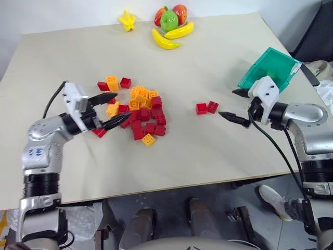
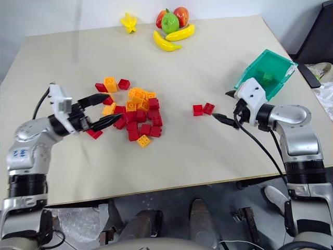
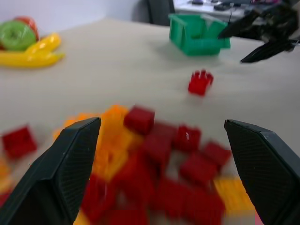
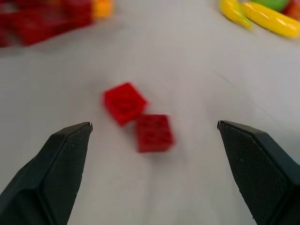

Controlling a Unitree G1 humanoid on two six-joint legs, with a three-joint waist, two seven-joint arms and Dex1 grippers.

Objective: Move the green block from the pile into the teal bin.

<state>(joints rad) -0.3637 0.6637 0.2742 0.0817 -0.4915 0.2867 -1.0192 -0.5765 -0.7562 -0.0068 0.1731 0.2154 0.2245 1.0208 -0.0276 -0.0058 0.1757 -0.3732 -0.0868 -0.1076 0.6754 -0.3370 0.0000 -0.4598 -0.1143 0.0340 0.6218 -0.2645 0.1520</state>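
Green block [image 2: 267, 77] lies inside the bin [image 2: 258, 63] at two o'clock; both my hands [image 1: 108, 111] [image 1: 233, 104] gape empty. Not done yet, I judge.

Beige table [image 1: 208, 151]: brick pile [image 1: 139, 112], teal bin [image 1: 270, 69], toy fruit [image 1: 169, 26].

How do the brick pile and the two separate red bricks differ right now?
The pile is a loose heap of many bricks, red and orange-yellow mixed; the two red bricks are a lone pair, both red. The pile lies in front of the open left gripper; the pair lies nearer the open right gripper and the teal bin. Some pile bricks are stacked or tilted; the pair lies flat, side by side. Both are small studded bricks on the table.
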